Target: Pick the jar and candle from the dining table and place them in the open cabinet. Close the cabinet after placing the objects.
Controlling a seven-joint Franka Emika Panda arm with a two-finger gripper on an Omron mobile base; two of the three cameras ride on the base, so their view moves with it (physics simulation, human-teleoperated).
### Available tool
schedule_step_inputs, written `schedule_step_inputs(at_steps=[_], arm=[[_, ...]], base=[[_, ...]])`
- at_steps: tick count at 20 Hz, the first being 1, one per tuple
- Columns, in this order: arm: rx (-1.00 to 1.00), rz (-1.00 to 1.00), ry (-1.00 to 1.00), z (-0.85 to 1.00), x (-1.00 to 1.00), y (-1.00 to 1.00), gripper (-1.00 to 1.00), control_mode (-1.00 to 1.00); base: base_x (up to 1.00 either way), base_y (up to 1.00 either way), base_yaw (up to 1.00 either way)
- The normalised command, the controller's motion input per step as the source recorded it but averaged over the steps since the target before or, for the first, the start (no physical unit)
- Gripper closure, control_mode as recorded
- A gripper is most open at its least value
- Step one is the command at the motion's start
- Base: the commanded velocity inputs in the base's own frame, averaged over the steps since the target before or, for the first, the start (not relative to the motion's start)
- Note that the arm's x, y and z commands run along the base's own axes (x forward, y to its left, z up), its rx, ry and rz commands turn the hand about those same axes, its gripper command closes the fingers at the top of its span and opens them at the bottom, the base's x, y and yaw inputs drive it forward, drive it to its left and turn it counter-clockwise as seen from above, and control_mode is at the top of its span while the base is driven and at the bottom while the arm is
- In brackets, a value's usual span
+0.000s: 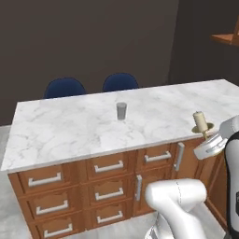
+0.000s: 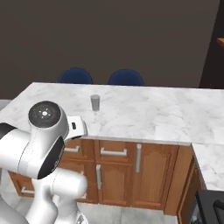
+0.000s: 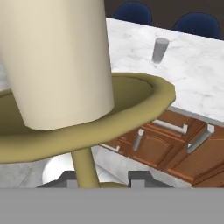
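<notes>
The cream candle (image 1: 200,120) on its brass-gold holder hangs at the right end of the dining table (image 1: 70,126), level with its front edge. My gripper (image 1: 206,138) is shut on the thin stem below the dish. In the hand view the candle (image 3: 57,61) looms large, and its stem runs down between my fingertips (image 3: 142,178) of the gripper (image 3: 105,180). The small grey jar (image 1: 121,111) stands upright near the middle of the marble top, well left of my hand. It also appears as the jar (image 2: 95,102) and the jar (image 3: 160,50). The holder's base is hidden.
Two blue chairs (image 1: 65,87) stand behind the table's far edge. Brown drawers with silver bar handles (image 1: 108,166) fill the table's front. A brown wooden ledge (image 1: 226,38) juts in at the upper right. My own arm's white links (image 2: 39,144) block the lower right.
</notes>
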Motion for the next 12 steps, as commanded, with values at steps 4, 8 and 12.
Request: schedule_step_inputs(at_steps=[4, 8, 12], arm=[[0.00, 0.00, 0.00, 0.00, 0.00, 0.00, 1.00, 1.00], [0.00, 0.00, 0.00, 0.00, 0.00, 0.00, 1.00, 1.00], [0.00, 0.00, 0.00, 0.00, 0.00, 0.00, 1.00, 1.00]], base=[[-0.51, 0.00, -0.30], [-0.41, 0.00, -0.32], [-0.36, 0.00, -0.33]])
